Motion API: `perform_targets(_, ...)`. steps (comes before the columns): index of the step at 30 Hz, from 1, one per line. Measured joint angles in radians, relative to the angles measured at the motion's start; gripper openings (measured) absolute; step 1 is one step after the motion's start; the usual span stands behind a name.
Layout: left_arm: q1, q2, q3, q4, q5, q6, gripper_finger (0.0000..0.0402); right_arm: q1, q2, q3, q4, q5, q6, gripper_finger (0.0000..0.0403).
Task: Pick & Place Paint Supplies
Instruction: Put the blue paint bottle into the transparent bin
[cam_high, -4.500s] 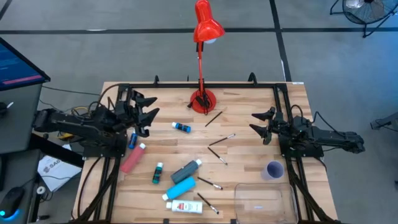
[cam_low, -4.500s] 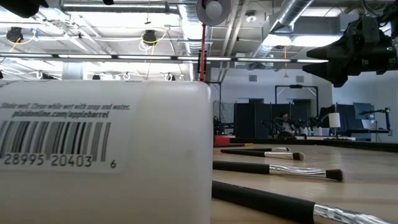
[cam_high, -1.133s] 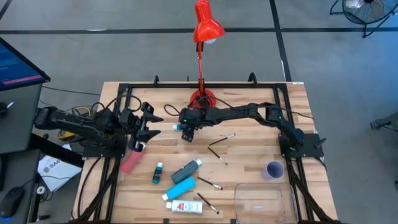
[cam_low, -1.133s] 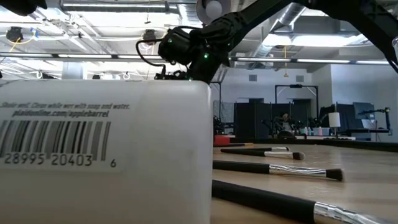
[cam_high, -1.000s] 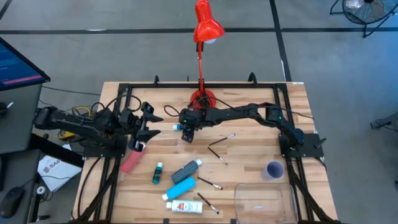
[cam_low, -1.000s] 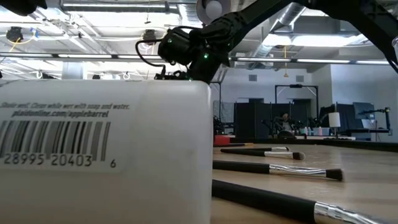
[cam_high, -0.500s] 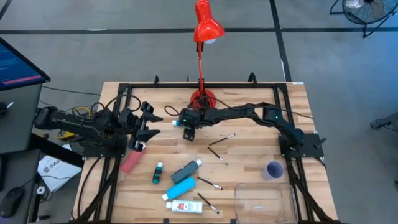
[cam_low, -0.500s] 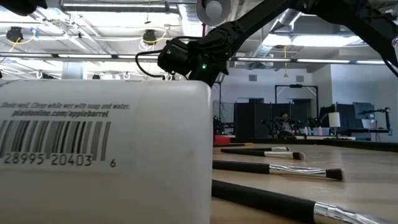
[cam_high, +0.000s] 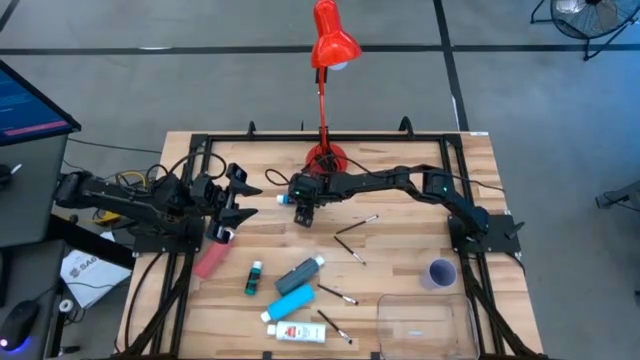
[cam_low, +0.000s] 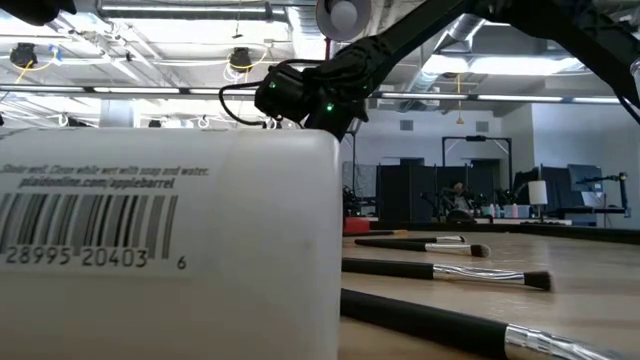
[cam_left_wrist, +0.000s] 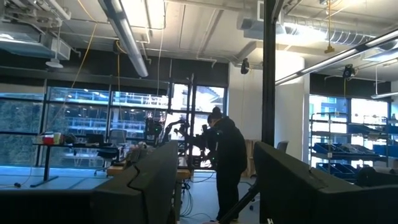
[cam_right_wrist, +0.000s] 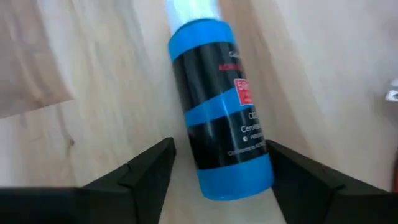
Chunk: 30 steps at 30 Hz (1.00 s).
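A small black bottle with blue bands and a white cap (cam_right_wrist: 217, 106) lies on its side on the wood near the red lamp's base (cam_high: 326, 160). My right gripper (cam_right_wrist: 217, 165) reaches across the table and stands over it (cam_high: 301, 206), open, one finger on either side of the bottle's base end. My left gripper (cam_high: 236, 195) waits open at the table's left, raised. Nearer the front lie a pink-red tube (cam_high: 213, 256), a teal bottle (cam_high: 254, 277), grey and blue tubes (cam_high: 296, 285), a white tube (cam_high: 295, 331) and thin brushes (cam_high: 352, 228). My right gripper comes at the bottle's base end (cam_right_wrist: 239, 177) slanting from above, fingers across the bottle. A strip of table shows between one finger (cam_right_wrist: 146, 171) and the bottle. The other finger (cam_right_wrist: 298, 174) stands close against its side; I cannot tell whether it touches.
A lilac cup (cam_high: 441, 273) and a clear tray (cam_high: 420, 322) stand at the front right. A blue bottle (cam_high: 215, 224) lies under my left gripper. In the low view the white tube's barcode side (cam_low: 150, 250) blocks the left half; brushes (cam_low: 450, 272) lie beyond.
My right gripper has moved across the table and down to the blue-banded bottle, which lies where it was.
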<state>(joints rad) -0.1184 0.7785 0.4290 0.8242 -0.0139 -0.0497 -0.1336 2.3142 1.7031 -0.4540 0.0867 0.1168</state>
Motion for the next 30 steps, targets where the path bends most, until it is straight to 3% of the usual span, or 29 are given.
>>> perform_targets(9,0.0,0.0,0.0,0.0,0.0,0.0,0.0204,0.012,-0.002,0.0,-0.009,-0.017,0.006,0.0109)
perform_targets(19,0.0,0.0,0.0,-0.002,0.0,0.0,0.0204,0.048,-0.074,-0.006,-0.047,-0.033,0.016,0.0122)
perform_targets(30,0.002,0.0,0.0,-0.022,0.0,-0.002,0.0204,0.156,-0.392,-0.058,-0.065,-0.015,-0.003,0.0107)
